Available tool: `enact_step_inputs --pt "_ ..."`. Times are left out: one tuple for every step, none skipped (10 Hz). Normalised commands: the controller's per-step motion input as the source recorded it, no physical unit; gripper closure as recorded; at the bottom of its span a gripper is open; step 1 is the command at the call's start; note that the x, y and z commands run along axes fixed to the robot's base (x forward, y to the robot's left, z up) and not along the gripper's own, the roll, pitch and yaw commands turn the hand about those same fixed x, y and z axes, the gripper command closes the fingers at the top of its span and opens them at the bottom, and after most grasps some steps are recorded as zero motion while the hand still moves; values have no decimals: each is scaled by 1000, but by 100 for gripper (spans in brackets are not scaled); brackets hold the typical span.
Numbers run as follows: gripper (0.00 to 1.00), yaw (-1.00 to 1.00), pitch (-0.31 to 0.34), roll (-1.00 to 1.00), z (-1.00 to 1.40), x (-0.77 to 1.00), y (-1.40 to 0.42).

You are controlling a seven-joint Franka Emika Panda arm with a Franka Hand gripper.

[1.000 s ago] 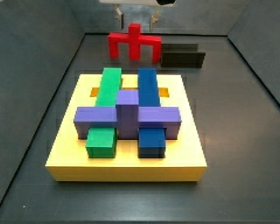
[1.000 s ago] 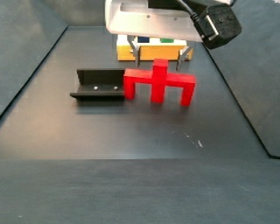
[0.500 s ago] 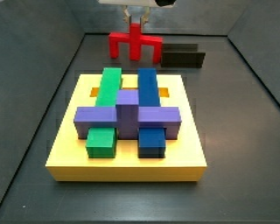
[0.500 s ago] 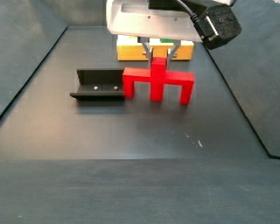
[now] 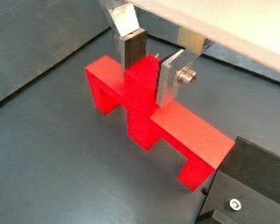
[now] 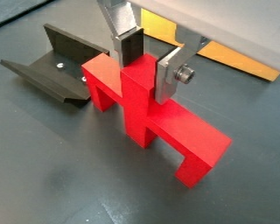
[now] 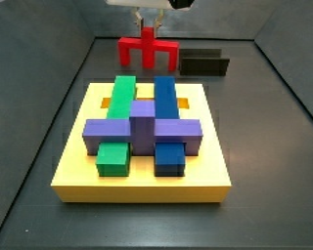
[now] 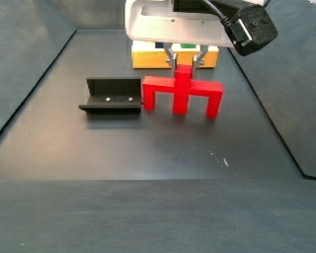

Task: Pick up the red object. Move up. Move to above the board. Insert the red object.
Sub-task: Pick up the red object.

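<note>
The red object (image 7: 146, 49) is upright at the far end of the floor, beyond the board (image 7: 146, 184), with its two legs pointing down. It also shows in a side view (image 8: 185, 96) and in both wrist views (image 5: 166, 122) (image 6: 166, 131). My gripper (image 5: 149, 74) (image 6: 146, 70) is shut on its central stem, one finger on each side. In both side views the gripper (image 7: 149, 24) (image 8: 185, 61) is straight above the piece. I cannot tell whether the legs touch the floor. The yellow board holds green, blue and purple blocks.
The dark fixture (image 8: 111, 96) stands on the floor beside the red object, and also shows in a side view (image 7: 205, 64) and both wrist views (image 6: 43, 61) (image 5: 254, 188). Dark walls ring the floor. The board's yellow edge (image 6: 224, 57) lies behind the gripper.
The gripper's fingers have shut on the stem. The red object is still at about the same height in both side views.
</note>
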Motion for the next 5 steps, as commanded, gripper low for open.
enact_step_inputs --pt "100 0 0 0 0 0 0" --pt "100 0 0 0 0 0 0" --pt "100 0 0 0 0 0 0" --pt "100 0 0 0 0 0 0" --pt "100 0 0 0 0 0 0"
